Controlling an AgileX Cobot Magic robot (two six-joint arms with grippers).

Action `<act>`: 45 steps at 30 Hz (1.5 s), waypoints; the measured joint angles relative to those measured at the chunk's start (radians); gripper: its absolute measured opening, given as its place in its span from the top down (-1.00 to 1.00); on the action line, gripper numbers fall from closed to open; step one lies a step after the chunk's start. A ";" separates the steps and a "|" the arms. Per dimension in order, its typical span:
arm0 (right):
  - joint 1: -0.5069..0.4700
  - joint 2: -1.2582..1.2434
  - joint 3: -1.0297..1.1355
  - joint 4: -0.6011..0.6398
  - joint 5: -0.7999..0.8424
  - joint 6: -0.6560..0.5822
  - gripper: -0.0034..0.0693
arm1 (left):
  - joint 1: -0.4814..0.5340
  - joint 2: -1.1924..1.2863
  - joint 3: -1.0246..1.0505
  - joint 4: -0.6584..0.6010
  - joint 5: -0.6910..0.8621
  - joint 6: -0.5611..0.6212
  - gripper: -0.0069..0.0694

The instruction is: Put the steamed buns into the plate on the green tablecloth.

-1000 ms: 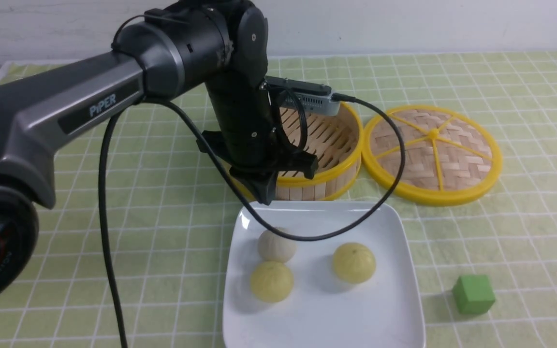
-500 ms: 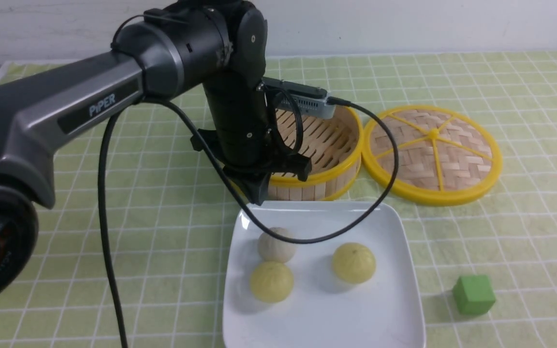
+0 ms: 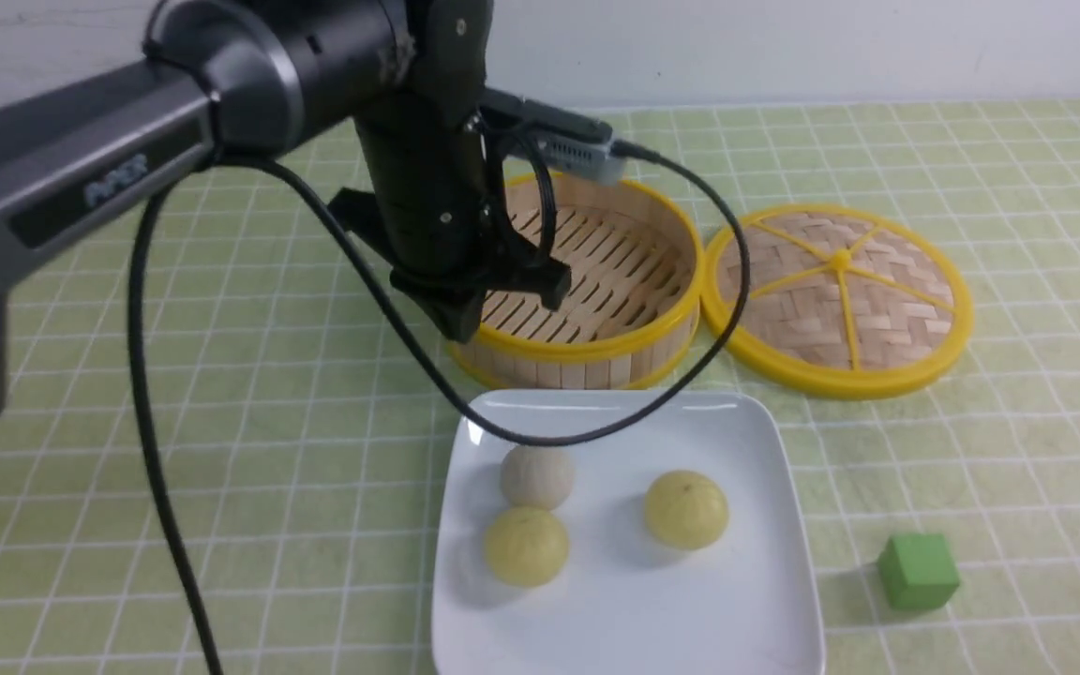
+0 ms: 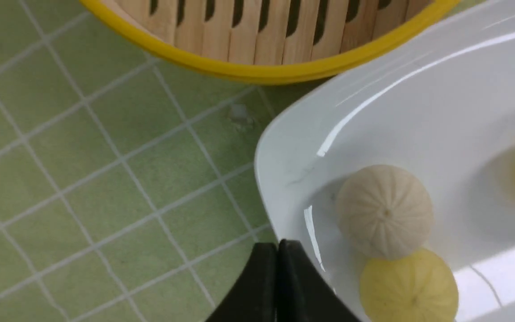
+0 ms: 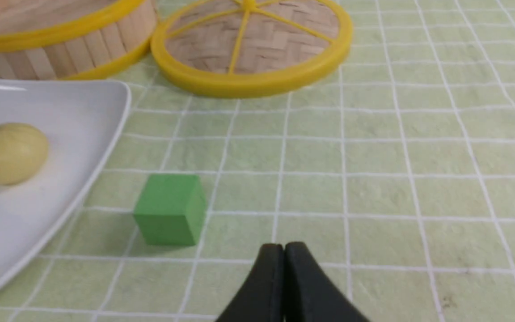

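The left hand (image 4: 280,243) has its fingertips together with nothing between them; it hangs over the cloth near the plate's corner and touches neither plate nor bun. Closed like that, I judge, it is slim enough to pass the dishes without snagging. The right hand (image 5: 283,247) is likewise pressed together and bare, above the green tablecloth (image 5: 373,197), apparently not needed.

Nearest the left hand is the white plate (image 3: 671,600), flat on the cloth, with all three steamed buns inside its rim. The greyish bun (image 3: 537,477) touches one yellow bun (image 3: 527,547), while the other yellow bun (image 3: 687,510) sits apart towards the plate's right side. The plate probably lies close in front of the bamboo steamer (image 3: 587,366) so that each bun has only a short way to go.

The steamer stands uncovered, which gives access from above, and its woven lid (image 3: 877,328) lies just to the right. The green cube (image 3: 918,572) rests farther off on the cloth, outside the plate, and seems no part of the job. The placing looks finished; drawing the left arm clear seems all that remains.
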 joint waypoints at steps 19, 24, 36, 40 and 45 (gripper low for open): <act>-0.122 0.000 0.046 -0.001 -0.068 0.000 0.83 | 0.000 -0.587 0.173 0.110 0.011 -0.022 0.77; -0.122 0.000 0.046 -0.001 -0.070 0.000 0.82 | 0.000 -0.768 0.378 0.125 -0.005 -0.055 0.77; -0.122 0.000 0.047 -0.001 -0.072 0.000 0.78 | 0.000 -1.213 1.199 -0.034 -0.677 -0.203 0.77; -0.122 0.000 0.047 -0.001 -0.072 0.000 0.77 | 0.000 -1.244 1.305 -0.091 -0.904 -0.206 0.77; -0.122 0.000 0.047 -0.001 -0.072 0.000 0.75 | 0.000 -1.245 1.347 -0.110 -0.989 -0.206 0.76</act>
